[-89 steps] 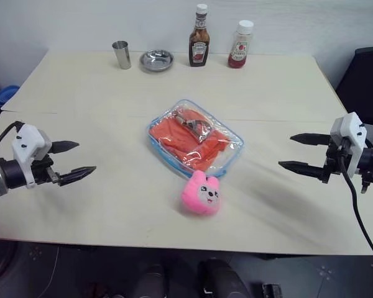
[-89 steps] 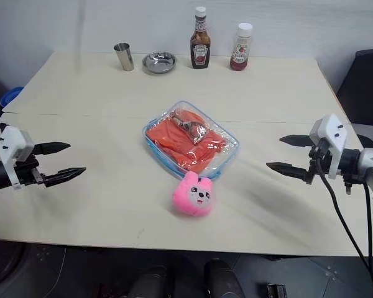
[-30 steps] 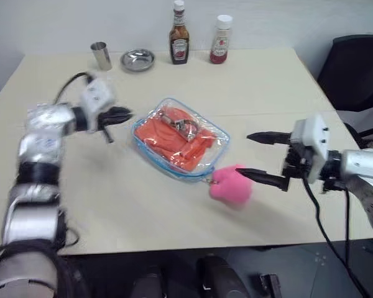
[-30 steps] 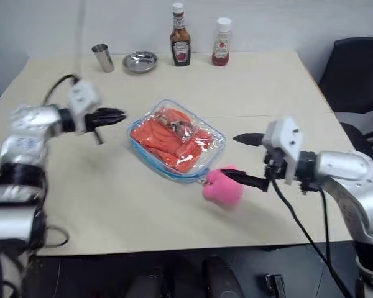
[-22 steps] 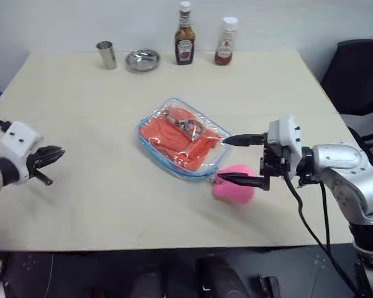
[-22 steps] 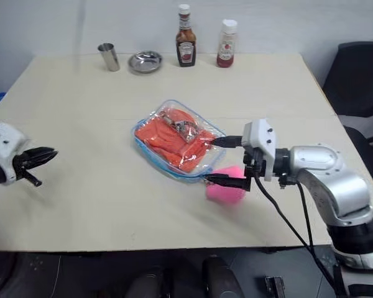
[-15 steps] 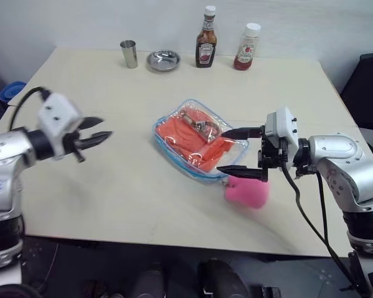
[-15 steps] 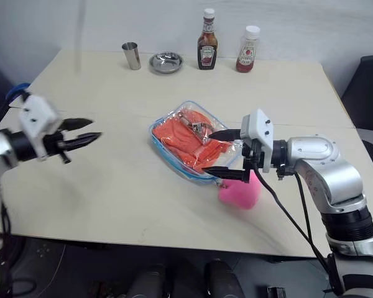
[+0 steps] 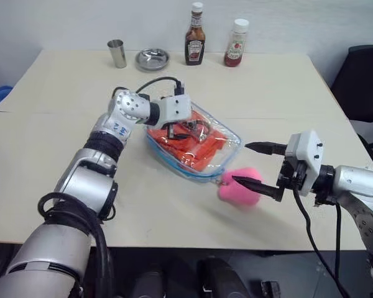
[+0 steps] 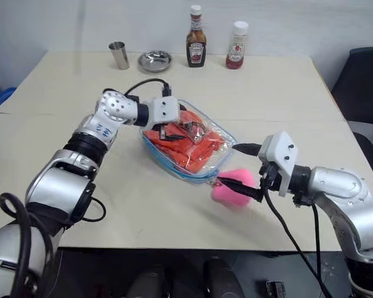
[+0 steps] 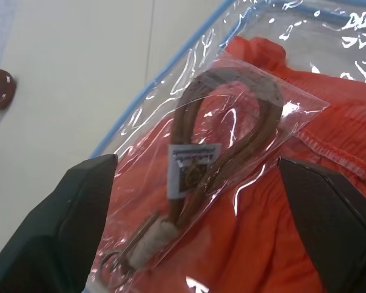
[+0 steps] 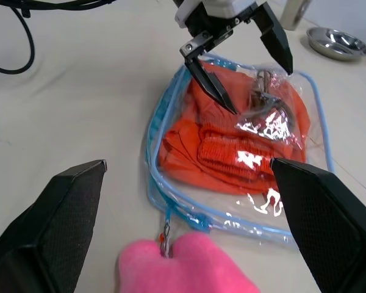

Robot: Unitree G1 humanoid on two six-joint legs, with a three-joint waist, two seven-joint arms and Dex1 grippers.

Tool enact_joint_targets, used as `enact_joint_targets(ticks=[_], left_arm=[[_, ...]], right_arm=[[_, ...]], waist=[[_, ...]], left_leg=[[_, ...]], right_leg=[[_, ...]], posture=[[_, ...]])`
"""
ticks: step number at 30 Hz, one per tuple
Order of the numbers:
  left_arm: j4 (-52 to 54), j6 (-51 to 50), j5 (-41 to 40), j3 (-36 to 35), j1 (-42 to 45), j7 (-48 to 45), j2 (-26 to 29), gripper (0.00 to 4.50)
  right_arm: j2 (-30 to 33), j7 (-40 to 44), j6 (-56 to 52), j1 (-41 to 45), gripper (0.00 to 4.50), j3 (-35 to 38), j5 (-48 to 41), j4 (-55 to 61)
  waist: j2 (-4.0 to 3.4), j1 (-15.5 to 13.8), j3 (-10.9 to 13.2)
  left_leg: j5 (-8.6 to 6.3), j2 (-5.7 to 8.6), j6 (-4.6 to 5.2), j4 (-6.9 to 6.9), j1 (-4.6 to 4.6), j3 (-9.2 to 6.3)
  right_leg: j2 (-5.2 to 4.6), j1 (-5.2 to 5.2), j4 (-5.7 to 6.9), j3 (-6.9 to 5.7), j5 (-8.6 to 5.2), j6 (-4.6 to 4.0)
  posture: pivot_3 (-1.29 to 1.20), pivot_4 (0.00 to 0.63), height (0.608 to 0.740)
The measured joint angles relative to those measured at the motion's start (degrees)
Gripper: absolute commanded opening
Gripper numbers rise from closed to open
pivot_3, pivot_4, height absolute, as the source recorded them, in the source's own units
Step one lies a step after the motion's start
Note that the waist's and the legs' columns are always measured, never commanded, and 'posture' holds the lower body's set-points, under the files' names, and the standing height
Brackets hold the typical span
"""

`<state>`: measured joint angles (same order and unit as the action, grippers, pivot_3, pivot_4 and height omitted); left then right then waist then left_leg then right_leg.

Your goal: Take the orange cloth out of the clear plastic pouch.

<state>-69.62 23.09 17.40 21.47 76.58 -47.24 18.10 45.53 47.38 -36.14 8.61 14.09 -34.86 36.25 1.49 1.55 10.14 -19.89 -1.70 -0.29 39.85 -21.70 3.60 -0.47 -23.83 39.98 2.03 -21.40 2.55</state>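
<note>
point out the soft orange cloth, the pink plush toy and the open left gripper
soft orange cloth [image 10: 188, 151], right eye view, folds showing through the clear plastic pouch
pink plush toy [image 9: 237, 194], left eye view, middle of its body
left gripper [image 12: 243, 65], right wrist view, midway between its open fingertips

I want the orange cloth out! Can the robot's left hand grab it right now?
Probably not yet. The left hand hovers open just above the clear pouch, but the orange cloth is sealed under the plastic, beneath a small packet.

Silver arms, white wrists, black cables.
</note>
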Motion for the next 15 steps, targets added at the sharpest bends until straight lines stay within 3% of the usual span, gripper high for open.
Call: enact_joint_targets(ticks=[6, 15], left_arm=[[-4.99, 1.13, 4.08, 1.24, 1.95, 4.8, -2.9, 4.46], [-5.7, 0.59, 5.37, 0.64, 1.88, 6.69, -3.21, 1.87]], right_arm=[[0.0, -3.59, -1.96, -2.39, 4.5, 2.68, -1.63, 3.26], [1.45, -4.8, -2.97, -1.76, 4.5, 2.7, -2.96, 4.32]], waist=[[0.0, -0.11, 0.0], [0.01, -0.14, 0.0]], left_leg=[[0.02, 0.0, -0.04, 0.04, 0.04, -0.01], [0.02, 0.01, -0.04, 0.04, 0.05, -0.01]], right_leg=[[-0.02, 0.03, 0.02, 0.0, 0.0, 0.0], [-0.03, 0.03, 0.03, 0.0, 0.0, 0.0]], posture=[[0.0, 0.15, 0.74], [0.0, 0.15, 0.74]])
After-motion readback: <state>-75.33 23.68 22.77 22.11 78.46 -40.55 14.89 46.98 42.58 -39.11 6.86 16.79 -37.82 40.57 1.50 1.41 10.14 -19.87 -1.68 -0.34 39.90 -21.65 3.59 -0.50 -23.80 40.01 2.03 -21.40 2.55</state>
